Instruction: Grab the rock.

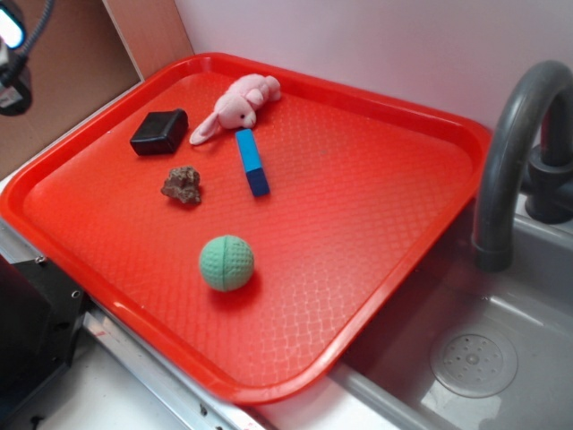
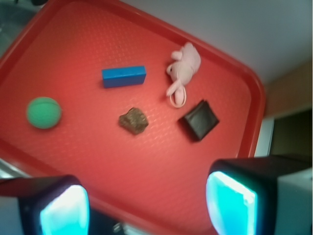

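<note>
Item: small, jagged brown-grey rock (image 1: pixel 182 184), lying loose on the red plastic tray (image 1: pixel 376 233), left of centre in the exterior frame and just below centre in my wrist frame (image 2: pixel 133 120).

Neighbours: black rounded rectangular block (image 1: pixel 159 132) up and to the left of it; blue rectangular bar (image 1: pixel 252 162) to its right; pink plush bunny (image 1: pixel 237 106) above; green dimpled ball (image 1: pixel 226 262) below. None touches the rock.

Tool: my gripper (image 2: pixel 146 203), fingers (image 2: pixel 230 198) spread wide apart at the bottom of the wrist frame, holding nothing, well above the tray and short of the rock.

Orientation: the rock's long axis seems to run roughly left to right in the exterior frame, slightly tilted; the wrist view is too blurred to confirm this.

Risks: the lumpy faces may let my pads slip, rolling the rock away. Closing along the long axis could pinch only a point. A descent drifting up-left could catch the black block instead.
</note>
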